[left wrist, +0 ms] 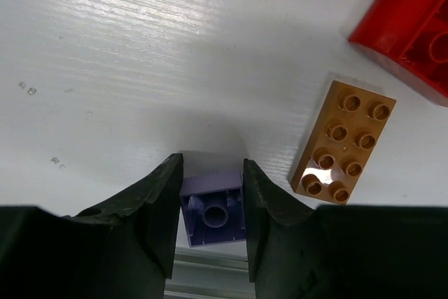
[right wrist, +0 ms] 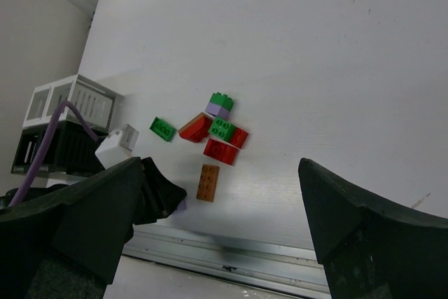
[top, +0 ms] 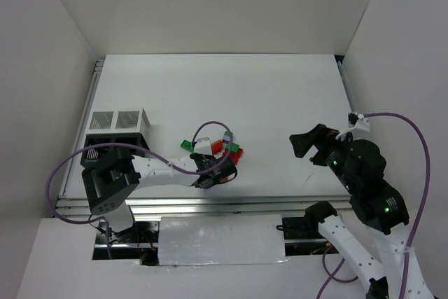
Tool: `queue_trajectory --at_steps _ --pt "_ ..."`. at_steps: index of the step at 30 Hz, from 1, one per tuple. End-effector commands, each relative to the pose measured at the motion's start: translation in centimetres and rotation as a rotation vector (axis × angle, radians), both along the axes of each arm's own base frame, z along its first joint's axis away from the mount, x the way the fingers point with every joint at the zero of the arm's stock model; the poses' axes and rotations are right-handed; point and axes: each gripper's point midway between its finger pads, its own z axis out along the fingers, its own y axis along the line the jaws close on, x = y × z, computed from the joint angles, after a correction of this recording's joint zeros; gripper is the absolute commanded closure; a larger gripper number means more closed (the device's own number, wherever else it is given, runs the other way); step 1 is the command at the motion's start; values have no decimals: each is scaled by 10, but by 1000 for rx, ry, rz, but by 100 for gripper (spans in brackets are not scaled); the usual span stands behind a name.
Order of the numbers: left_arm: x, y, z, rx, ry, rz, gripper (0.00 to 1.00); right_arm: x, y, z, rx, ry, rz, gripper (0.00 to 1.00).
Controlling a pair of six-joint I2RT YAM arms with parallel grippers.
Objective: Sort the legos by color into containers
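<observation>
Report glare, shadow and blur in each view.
Top external: even light, sharp, no strong shadows. Left wrist: glare streaks the table; a soft shadow lies ahead of the lavender brick; left fingers are dark. Right wrist: right fingers and legos are sharp.

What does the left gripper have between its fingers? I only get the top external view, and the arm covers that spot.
Observer: In the left wrist view, the left gripper is clamped on a lavender brick, with the brick's hollow underside facing the camera.
Operator: Is anything right beside it that I can't make out?
Observer: An orange-brown two-by-four brick lies flat on the table, studs up. It is just off the gripper's right-hand finger and not touching it.
Operator: And is the right gripper carrying anything?
Observer: No. The right wrist view shows the right gripper spread wide with nothing between its fingers.
</observation>
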Motion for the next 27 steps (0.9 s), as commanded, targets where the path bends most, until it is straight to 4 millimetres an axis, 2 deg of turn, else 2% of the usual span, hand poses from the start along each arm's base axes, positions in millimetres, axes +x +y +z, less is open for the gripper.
queue_trajectory --at_steps 1,2,3,5,6,8,9,11,12,13,14,15,17,18,19,21,22,25,27 --pt "12 13 20 -2 -76 55 100 3 3 8 2 -41 16 0" --pt "16 19 28 14 -90 62 100 2 3 8 3 -41 17 0" --pt "23 25 44 -3 -124 77 100 2 4 9 4 -42 20 0" --pt "45 56 76 9 -191 156 100 2 5 9 6 -43 26 0" --pt "62 80 86 29 -205 205 100 2 5 8 7 -43 29 0" --pt "80 106 109 17 -246 267 100 3 7 8 10 -43 33 0" --pt "92 135 127 13 -283 330 100 3 7 7 12 -44 38 1" --pt "105 163 156 0 -350 398 100 4 10 6 17 -42 47 1" --pt "114 187 164 9 -374 470 100 5 12 7 21 -41 56 1" --pt "121 198 175 3 -401 506 100 5 14 6 26 -38 64 0" --pt "126 210 179 13 -406 540 100 6 15 5 28 -35 68 0" --pt "132 233 181 30 -414 611 100 6 19 4 33 -30 86 0" --pt "145 247 174 46 -382 652 100 8 23 3 37 -26 99 0" --pt "153 262 172 49 -376 696 100 10 24 0 35 -15 102 0" --pt "163 265 165 58 -352 700 100 10 30 -2 42 -7 129 1" --pt "170 277 161 80 -328 734 100 10 32 -5 43 3 143 0" --pt "175 280 166 85 -333 749 100 11 34 -6 44 7 150 0" --pt "177 289 162 113 -328 788 100 12 36 -9 38 17 158 0" --pt "178 294 160 107 -337 797 95 13 36 -11 34 19 159 0"
